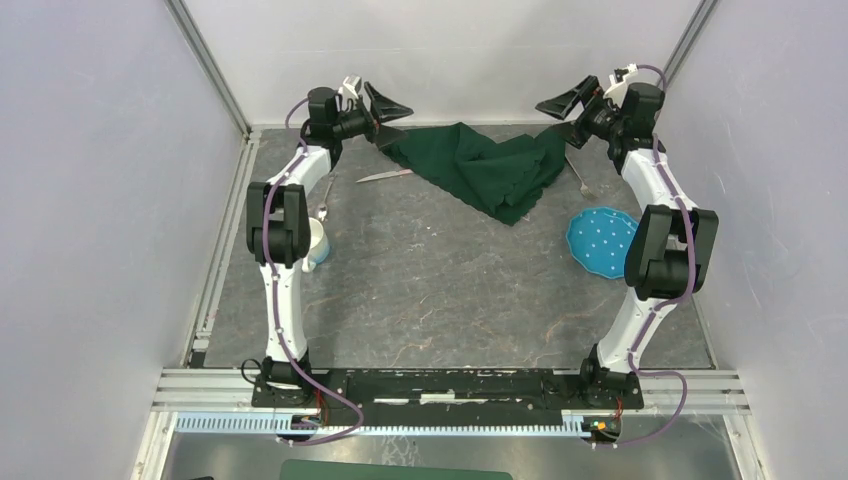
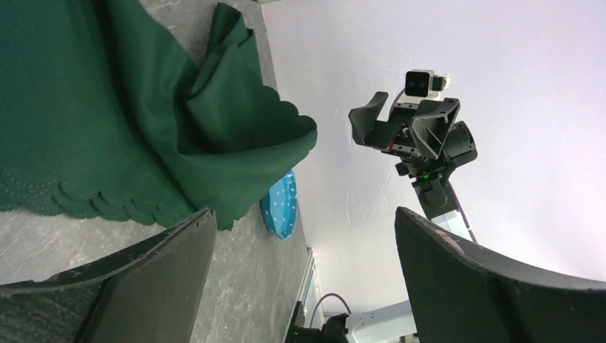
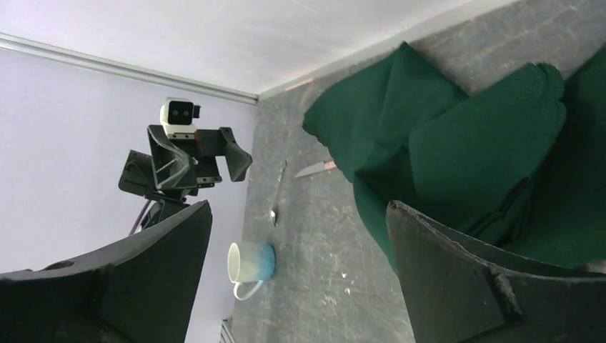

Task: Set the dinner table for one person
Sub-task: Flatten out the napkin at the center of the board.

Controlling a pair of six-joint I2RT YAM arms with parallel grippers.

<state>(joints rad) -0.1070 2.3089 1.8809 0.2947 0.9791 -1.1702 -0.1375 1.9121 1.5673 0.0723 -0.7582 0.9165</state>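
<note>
Opening step, nothing yet laid. The dark-grey stone-look dinner table (image 1: 430, 290) lay under and around the crumpled dark green scallop-edged cloth (image 1: 480, 165). The left gripper (image 1: 393, 120) and right gripper (image 1: 562, 120) hovered at the cloth's far corners, jaws spread, empty. The next move probably called for pinching both corners and spreading it flat.

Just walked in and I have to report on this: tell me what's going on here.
Two robot arms are setting the table for one, but nothing is laid out yet. The left hand and the right hand are both open and empty, raised at either end of a crumpled green cloth at the far side. A knife, a spoon and a mug are scattered on the left, a blue plate on the right.
</note>
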